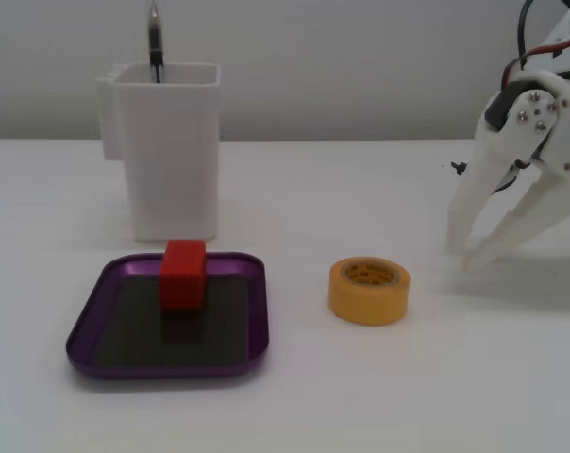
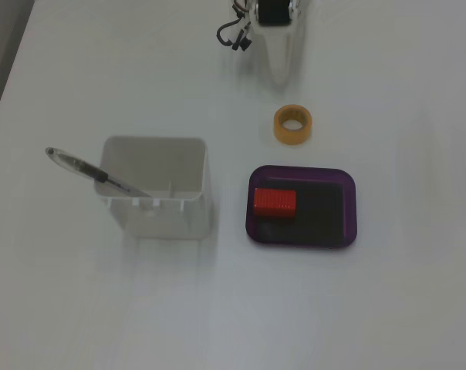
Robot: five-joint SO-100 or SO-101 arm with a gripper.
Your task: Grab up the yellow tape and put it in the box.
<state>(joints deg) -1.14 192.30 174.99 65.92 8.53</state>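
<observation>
At the right edge of a fixed view, the arm (image 1: 540,142) is seen as a body of white plastic. Two long white fingers (image 1: 469,203) are shown, each tapering to a thin tip. Three small silver screws (image 1: 538,110) are set in a rounded white plate above them. Behind this plate a dark motor block is partly seen. Black and red cables (image 1: 528,33) are looped at the upper right corner. In another fixed view, at the top centre, a black motor and a curled dark cable (image 2: 231,35) are seen.
</observation>
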